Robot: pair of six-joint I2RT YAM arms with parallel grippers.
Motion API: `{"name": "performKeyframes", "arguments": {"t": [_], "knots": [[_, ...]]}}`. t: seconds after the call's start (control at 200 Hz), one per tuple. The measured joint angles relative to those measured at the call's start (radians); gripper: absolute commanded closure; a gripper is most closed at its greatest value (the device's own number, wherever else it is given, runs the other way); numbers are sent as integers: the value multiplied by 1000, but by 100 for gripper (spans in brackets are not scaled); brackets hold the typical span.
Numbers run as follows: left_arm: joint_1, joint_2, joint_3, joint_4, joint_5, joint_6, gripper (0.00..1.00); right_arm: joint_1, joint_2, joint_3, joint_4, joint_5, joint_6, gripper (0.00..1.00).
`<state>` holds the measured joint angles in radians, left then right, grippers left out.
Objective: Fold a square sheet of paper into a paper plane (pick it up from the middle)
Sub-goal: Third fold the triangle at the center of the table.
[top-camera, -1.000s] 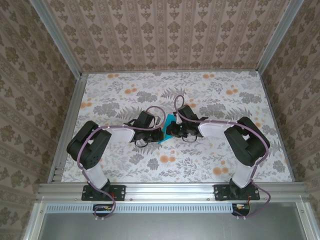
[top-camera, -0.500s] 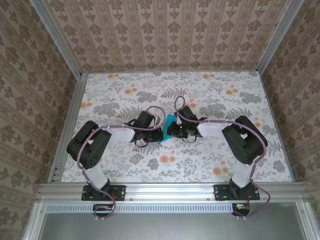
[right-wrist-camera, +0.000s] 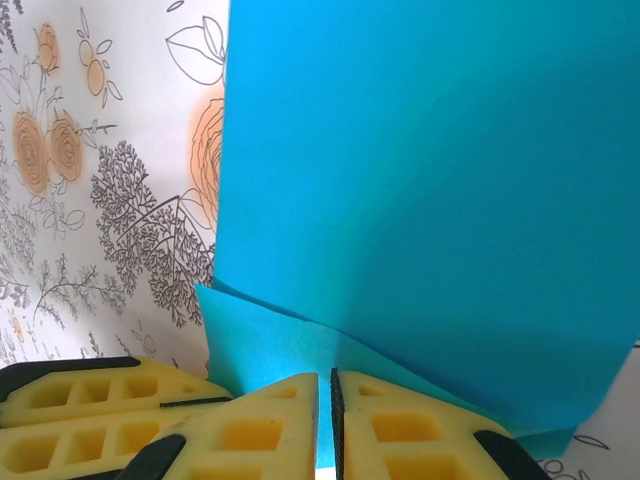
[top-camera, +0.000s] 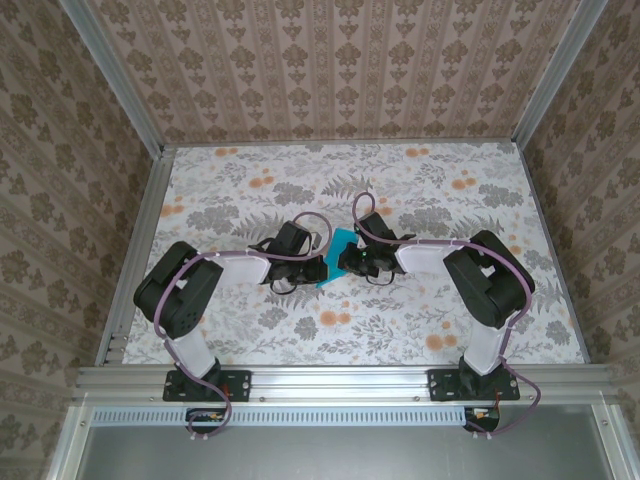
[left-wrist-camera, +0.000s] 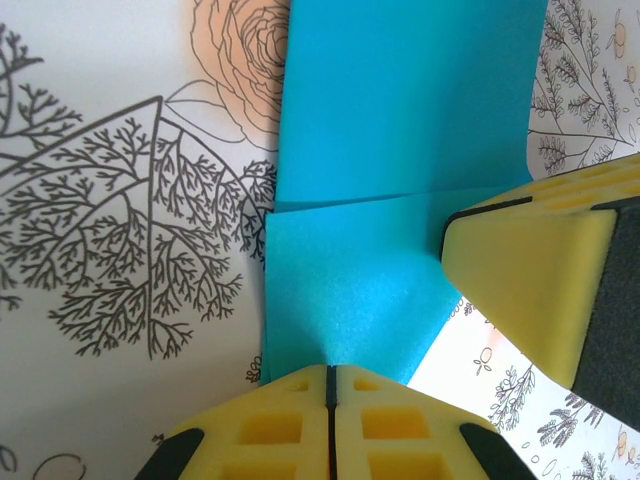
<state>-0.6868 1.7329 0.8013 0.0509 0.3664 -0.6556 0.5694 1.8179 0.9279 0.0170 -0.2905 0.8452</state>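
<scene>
The square sheet of paper (top-camera: pixel 341 244) is teal-blue and partly folded, held between both grippers at the table's middle. My left gripper (top-camera: pixel 318 270) is shut on its near edge; in the left wrist view the yellow jaws (left-wrist-camera: pixel 330 370) meet on the sheet of paper (left-wrist-camera: pixel 400 140), which shows a crease across it. My right gripper (top-camera: pixel 344 263) faces it from the right. Its jaws (right-wrist-camera: pixel 324 378) press on a lower layer of the paper (right-wrist-camera: pixel 420 180), with a large flap rising above. The right gripper's finger (left-wrist-camera: pixel 530 280) rests on the paper's right side.
The floral tablecloth (top-camera: pixel 420 320) covers the table. Patterned walls and aluminium frame rails (top-camera: pixel 135 250) close in the left, right and back. The left gripper's fingers (right-wrist-camera: pixel 80 400) lie close beside the right gripper's.
The right wrist has shifted slightly and a bit more teal paper shows above the grippers. The left arm has stayed put.
</scene>
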Motion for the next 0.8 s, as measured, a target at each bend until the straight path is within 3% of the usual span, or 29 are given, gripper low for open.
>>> {"name": "performKeyframes", "arguments": {"t": [0.275, 0.6, 0.8], "knots": [[0, 0, 5, -11, -4, 0, 90, 0, 0, -5, -5, 14, 8, 87], [-1, -28, 21, -53, -28, 0, 78, 0, 0, -16, 2, 23, 39, 87], [-43, -77, 25, -63, -43, 0, 75, 0, 0, -20, 7, 27, 53, 87]]}}
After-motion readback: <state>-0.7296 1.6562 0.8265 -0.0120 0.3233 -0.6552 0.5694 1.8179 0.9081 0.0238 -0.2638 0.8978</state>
